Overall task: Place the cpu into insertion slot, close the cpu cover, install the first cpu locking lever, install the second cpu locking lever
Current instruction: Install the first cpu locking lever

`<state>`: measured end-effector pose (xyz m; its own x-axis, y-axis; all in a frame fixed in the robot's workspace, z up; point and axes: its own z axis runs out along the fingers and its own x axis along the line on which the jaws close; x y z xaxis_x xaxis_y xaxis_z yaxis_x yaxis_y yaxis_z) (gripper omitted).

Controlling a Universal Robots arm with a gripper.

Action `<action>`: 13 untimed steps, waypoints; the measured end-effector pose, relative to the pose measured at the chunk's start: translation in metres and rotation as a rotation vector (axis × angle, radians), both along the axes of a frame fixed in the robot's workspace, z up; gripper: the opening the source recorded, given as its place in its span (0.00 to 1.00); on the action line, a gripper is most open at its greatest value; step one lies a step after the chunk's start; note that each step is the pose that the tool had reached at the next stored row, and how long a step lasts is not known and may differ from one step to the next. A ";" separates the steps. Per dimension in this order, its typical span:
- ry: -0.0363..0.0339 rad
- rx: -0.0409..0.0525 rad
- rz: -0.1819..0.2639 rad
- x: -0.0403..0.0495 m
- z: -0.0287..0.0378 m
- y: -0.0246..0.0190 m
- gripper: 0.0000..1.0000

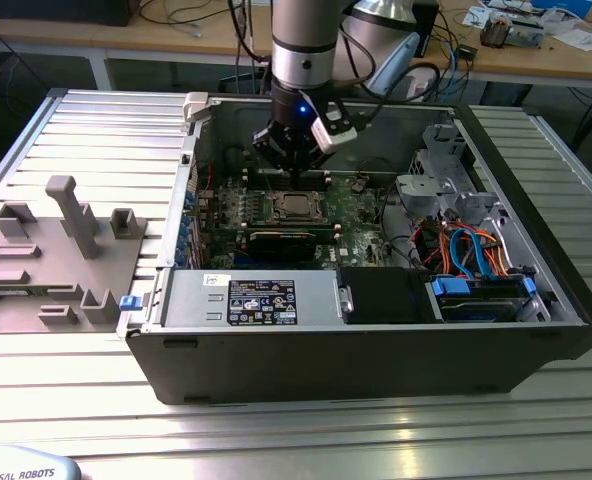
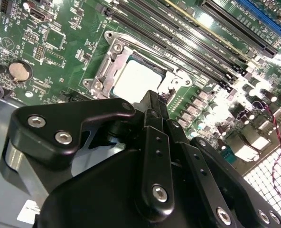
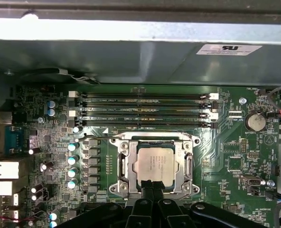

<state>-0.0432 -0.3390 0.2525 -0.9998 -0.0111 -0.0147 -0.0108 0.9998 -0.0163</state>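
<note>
Gripper (image 3: 152, 186) fingers pressed together at cpu cover (image 3: 123, 164) edge, cpu (image 3: 154, 165) seated, memory slots (image 3: 143, 108) beyond

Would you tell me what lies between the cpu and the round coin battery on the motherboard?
In the first wrist view, the cpu cover frame's side and green board with small components separate the cpu from the battery.

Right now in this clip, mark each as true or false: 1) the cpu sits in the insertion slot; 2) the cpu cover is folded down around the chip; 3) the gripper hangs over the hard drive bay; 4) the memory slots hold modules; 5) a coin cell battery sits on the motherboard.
1) True: the cpu lies in the insertion slot.
2) True: the cpu cover frames it.
3) False: the gripper is beside the socket.
4) False: the memory slots look empty.
5) True: coin cell battery.
</note>
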 end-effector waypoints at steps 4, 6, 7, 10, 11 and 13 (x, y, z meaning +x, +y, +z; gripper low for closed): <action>-0.0004 0.0000 0.000 -0.0040 0.0000 0.0001 0.11; -0.0005 0.0001 0.000 -0.0059 0.0000 0.0002 0.11; -0.0005 0.0000 0.000 -0.0072 0.0000 0.0002 0.11; -0.0005 0.0000 0.000 -0.0102 0.0000 0.0002 0.11; -0.0005 0.0000 0.000 -0.0112 0.0000 0.0002 0.11; -0.0005 0.0000 0.000 -0.0130 0.0000 0.0002 0.11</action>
<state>-0.0562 -0.3388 0.2525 -0.9998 -0.0111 -0.0152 -0.0109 0.9998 -0.0163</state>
